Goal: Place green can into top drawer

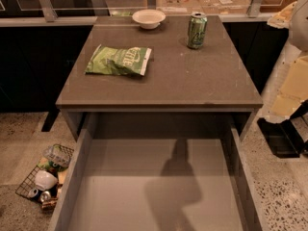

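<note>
- Standing upright at the far right of the flat grey-brown cabinet top [192, 83] is one small green aluminium drink can [197, 30], well apart from the drawer.
- One flat green-and-white crisp bag [119, 60] lies at the left, and one shallow white bowl [148, 18] sits at the back edge.
- One wide grey-brown top drawer [110, 191] is pulled open below, its front cut off by the frame, with a dark shadow [175, 186] across its bottom.
- One black wire basket [21, 189] on the floor holds clutter too small to count.
- Pale cream arm segments [294, 85] are cut off at the right edge. The gripper lies outside the frame, so I cannot tell its state or whether it holds anything.
</note>
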